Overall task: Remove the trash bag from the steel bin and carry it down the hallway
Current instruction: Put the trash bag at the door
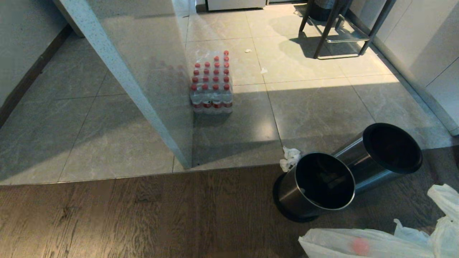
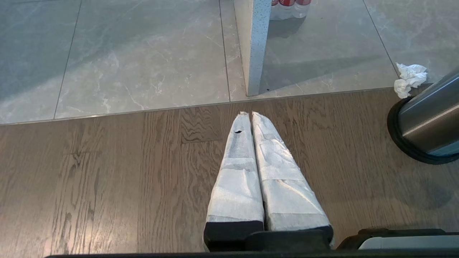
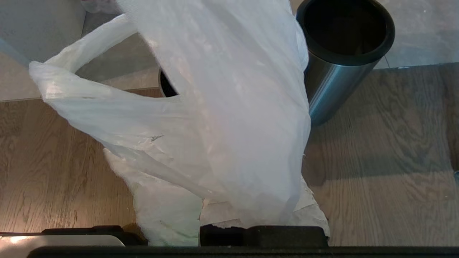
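Translucent trash bag: no legible print | right gripper jaws clenched on it, beside steel bin | left gripper jaws closed, empty

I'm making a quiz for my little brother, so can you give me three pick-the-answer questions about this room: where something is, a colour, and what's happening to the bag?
1. Where is the pack of bottles?
A. on the wood floor
B. on the grey tiles
C. inside a bin

2. What colour are the bottle caps?
A. red
B. blue
C. green

3. What is happening to the trash bag?
A. it is stuffed in a bin
B. it lies flat on the tiles
C. the right gripper holds it

Answers: 1 B, tiles lie all around the pack. 2 A, every cap is red. 3 C, the bag hangs from the shut fingers.
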{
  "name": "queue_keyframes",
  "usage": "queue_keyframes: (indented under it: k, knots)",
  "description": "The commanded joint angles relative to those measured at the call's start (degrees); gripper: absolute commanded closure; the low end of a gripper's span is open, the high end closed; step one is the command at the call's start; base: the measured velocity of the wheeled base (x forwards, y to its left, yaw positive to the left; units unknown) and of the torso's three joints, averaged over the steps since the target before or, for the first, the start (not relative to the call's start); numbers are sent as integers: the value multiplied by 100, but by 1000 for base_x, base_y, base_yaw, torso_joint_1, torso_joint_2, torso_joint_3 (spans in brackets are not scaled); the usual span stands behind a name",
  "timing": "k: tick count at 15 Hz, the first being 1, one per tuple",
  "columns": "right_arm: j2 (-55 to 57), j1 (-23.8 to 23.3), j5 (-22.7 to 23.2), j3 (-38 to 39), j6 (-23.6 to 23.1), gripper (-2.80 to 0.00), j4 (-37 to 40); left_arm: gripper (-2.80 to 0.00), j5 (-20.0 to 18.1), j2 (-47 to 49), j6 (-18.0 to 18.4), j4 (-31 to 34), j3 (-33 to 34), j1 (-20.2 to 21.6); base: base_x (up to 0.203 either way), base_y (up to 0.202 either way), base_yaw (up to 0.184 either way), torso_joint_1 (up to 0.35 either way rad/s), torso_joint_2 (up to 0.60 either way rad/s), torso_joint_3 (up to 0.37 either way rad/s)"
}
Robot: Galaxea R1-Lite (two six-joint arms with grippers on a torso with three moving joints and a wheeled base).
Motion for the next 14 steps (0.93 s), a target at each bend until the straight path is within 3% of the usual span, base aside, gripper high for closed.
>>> queue_keyframes:
  k: [1,14]
  knots:
    - [-213,1,-2,5,6,0,11,0,3,-2,-1,0,0,0,0,0,0,0,0,0]
    - [-213,1,-2,4,15,0,11,0,-3,-2,-1,0,0,0,0,0,0,0,0,0]
